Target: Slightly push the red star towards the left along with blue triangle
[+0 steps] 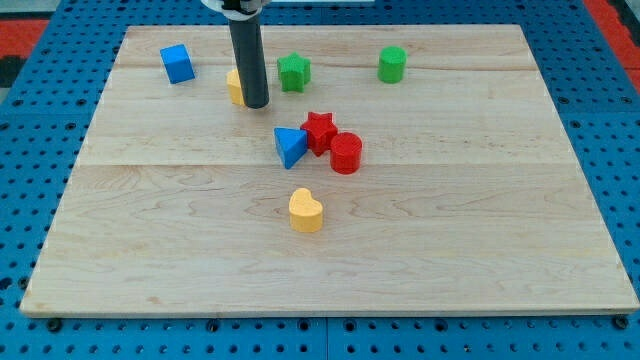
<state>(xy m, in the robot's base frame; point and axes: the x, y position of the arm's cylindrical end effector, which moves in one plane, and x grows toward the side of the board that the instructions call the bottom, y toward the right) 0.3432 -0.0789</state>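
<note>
Clawless, this arm ends in a straight dark rod, so it has nothing to clench or release and it is grasping no block. The rod comes down from the view's top, and my tip point(256, 103) rests on the counter point(480, 220) in its upper-left part. My tip is right against a yellow block point(234, 88) that sits on the rod's left; the rod hides part of that block, so its shape is hard to make out, and I cannot tell for certain whether the two touch.

The red star point(319, 131) lies near the counter's middle, below my tip and to its right, clearly apart from it. The blue triangle point(290, 146) sits just to the star's left and a little lower, and the two look to be touching. A red cylinder point(346, 153) stands against the star's lower right side. These three form one tight cluster.

A green star point(294, 72) lies just to the right of the rod, near it but apart, at about the height of the yellow block. A green cylinder point(392, 64) stands further to the right along the same upper band. A blue cube point(177, 63) sits to the left of the rod, near the counter's upper-left corner. A yellow heart point(306, 210) lies alone below the cluster, towards the view's bottom, well apart from my tip.
</note>
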